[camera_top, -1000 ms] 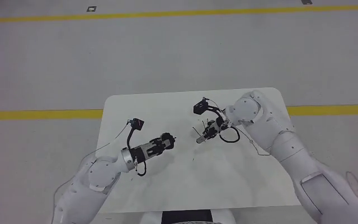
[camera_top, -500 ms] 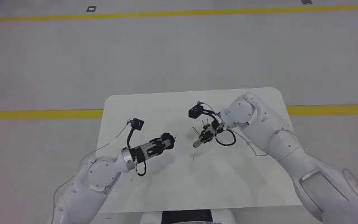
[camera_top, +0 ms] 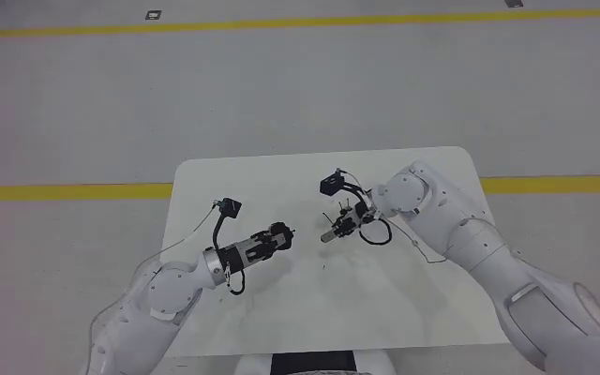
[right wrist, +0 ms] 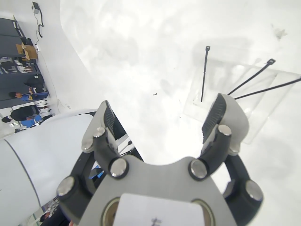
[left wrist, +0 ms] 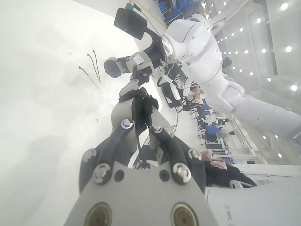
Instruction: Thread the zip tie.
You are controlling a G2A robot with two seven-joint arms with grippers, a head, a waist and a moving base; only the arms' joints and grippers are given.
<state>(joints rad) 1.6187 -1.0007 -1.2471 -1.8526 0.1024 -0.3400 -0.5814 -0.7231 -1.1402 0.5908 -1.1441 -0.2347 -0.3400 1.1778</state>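
Observation:
Three loose black zip ties (right wrist: 204, 74) lie side by side on a clear plastic sheet (right wrist: 256, 123) on the white table (camera_top: 234, 187). My right gripper (right wrist: 162, 109) hovers just over them, open, with nothing between its ribbed pads (right wrist: 215, 112). In the top view the right gripper (camera_top: 328, 236) is at mid-table, a short way right of my left gripper (camera_top: 281, 237). The left gripper (left wrist: 138, 95) is held high over the table, pointing at the right gripper (left wrist: 112, 68), and is shut on a thin black zip tie (left wrist: 139, 130) that runs back between its fingers. The loose ties (left wrist: 94, 69) lie beyond it.
The table's rounded edge (right wrist: 70, 38) is a little way beyond the loose ties. A small black speck (right wrist: 155, 94) lies on the table near them. Bare table surface (camera_top: 375, 300) stretches in front of both grippers.
My right gripper has shifted a little left and nearer, closing in on the loose zip ties and the left gripper. The left arm has kept still.

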